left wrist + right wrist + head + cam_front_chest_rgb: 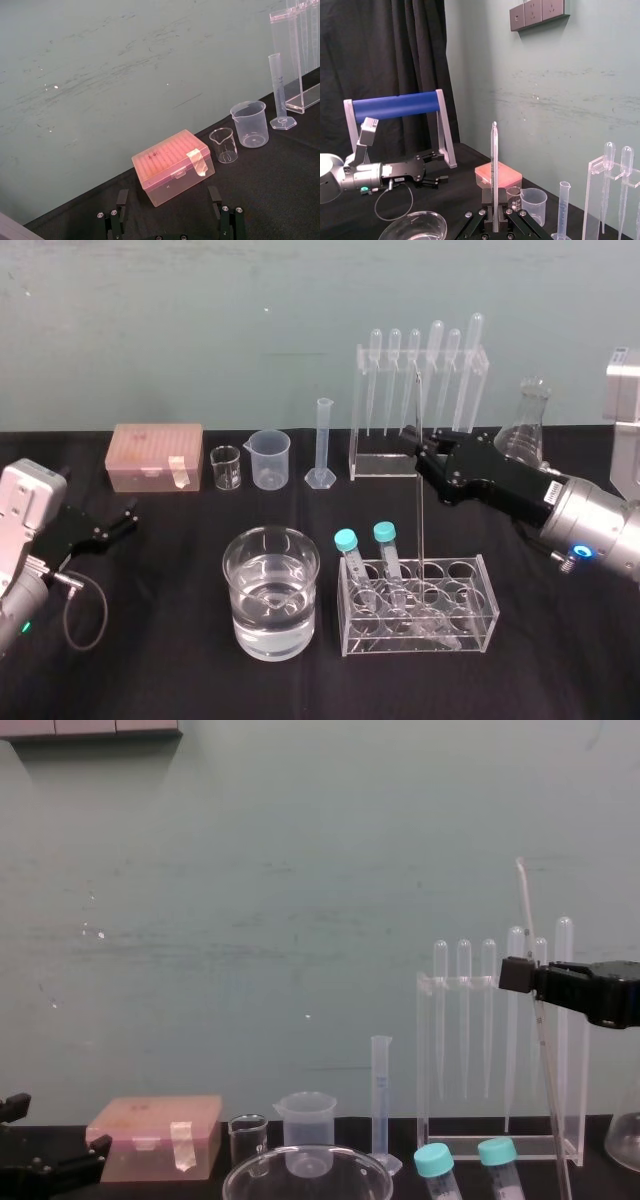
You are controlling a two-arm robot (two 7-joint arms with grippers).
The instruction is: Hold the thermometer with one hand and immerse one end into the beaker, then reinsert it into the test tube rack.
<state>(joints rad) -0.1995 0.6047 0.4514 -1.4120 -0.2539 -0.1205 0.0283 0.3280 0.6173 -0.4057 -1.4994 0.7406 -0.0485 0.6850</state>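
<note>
The right gripper is reaching in from the right above the table and clamping its fingers on the thermometer, a very long, thin clear glass rod with tiny dark marks. It is gripping the rod in its upper half, so a short length is standing above the fingers and a much longer one is hanging below. In the chest view the rod is leaning slightly, its top towards the robot's left. It is standing just in front of the test tube rack, a tall clear acrylic frame with a perforated top bar, in which round-topped clear plastic pipettes are hanging. The rod's lower end seems to be coming down over the low clear rack that holds two blue-capped tubes, though whether it is touching that rack is hard to tell.

One beaker, a translucent whitish plastic one with a pouring spout, is standing at the back of the black tablecloth, well to the left of the thermometer. It is sitting between a small glass beaker and a slim plastic graduated cylinder, with a pink plastic box farther left. A wide round glass beaker of clear liquid is sitting nearer the robot, and a glass conical flask is standing behind the right arm.

The left gripper is resting low at the table's left edge, its fingers spread wide and holding nothing.
</note>
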